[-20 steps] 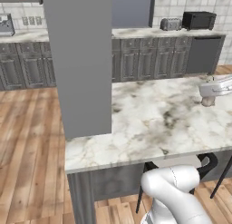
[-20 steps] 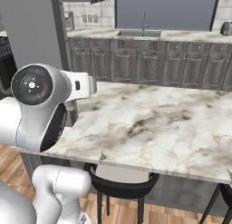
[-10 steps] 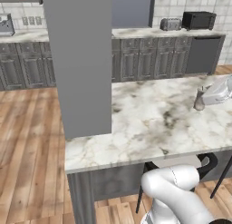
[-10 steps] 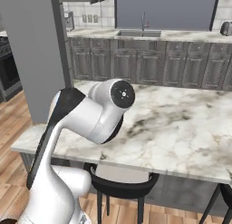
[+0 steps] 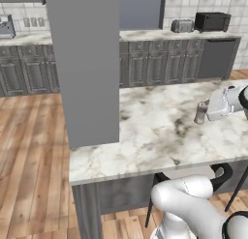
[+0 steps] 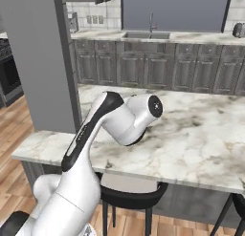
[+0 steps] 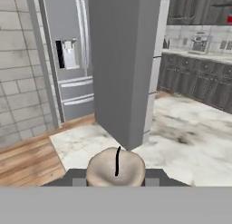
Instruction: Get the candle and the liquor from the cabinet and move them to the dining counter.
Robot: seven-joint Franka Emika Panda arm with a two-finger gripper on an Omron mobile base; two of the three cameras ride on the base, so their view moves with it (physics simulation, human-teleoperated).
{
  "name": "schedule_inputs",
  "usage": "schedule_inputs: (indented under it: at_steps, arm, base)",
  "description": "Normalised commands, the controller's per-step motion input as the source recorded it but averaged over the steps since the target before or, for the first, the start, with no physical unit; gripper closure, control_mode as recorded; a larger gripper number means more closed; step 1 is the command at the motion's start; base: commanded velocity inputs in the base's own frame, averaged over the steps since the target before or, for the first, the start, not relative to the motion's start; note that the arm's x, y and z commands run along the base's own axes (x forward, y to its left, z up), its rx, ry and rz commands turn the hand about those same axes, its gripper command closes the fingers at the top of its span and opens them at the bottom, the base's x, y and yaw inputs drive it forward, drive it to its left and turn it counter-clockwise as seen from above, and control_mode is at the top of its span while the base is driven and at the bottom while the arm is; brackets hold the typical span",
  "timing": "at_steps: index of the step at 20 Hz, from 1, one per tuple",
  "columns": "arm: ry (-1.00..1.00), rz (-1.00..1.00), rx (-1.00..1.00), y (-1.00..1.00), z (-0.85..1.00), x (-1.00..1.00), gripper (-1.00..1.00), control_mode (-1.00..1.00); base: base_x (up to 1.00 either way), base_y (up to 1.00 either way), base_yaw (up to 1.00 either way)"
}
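Candle (image 7: pixel 116 167) first: seen from the hand, its pale rounded top with a dark wick sits right between the two dark fingers, so the gripper (image 5: pixel 205 112) looks clamped on it. From the left it reads as a small grey cylinder at the end of the white hand, just above or on the dining counter (image 5: pixel 145 136), nearer that counter's left end; I cannot tell whether its base touches the marble. It is probably light and stiff, with a smooth waxy skin that could slip, so a squeeze low on the wide body seems safer than the narrow top. Beyond it a grey column (image 5: pixel 87 64) rises from the counter's left end. Farther back stands the fridge (image 6: pixel 146 35). The candle's lower half is hidden in the hand view.
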Motion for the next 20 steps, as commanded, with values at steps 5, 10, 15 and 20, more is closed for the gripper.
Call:
schedule_inputs:
  at_steps: [5, 10, 15, 20]
  arm:
    - [0.04, 0.17, 0.0, 0.0, -0.69, 0.67, 1.0, -1.0]
    - [0.03, 0.11, 0.0, 0.01, -0.64, 0.63, 1.0, -1.0]
    - [0.0, 0.06, 0.0, 0.0, -0.57, 0.43, 1.0, -1.0]
    - [0.0, 0.01, 0.0, 0.0, -0.51, 0.36, 1.0, -1.0]
  base:
    - [0.0, 0.0, 0.0]
    - [0.0, 0.0, 0.0]
    - [0.0, 0.0, 0.0]
    - [0.0, 0.0, 0.0]
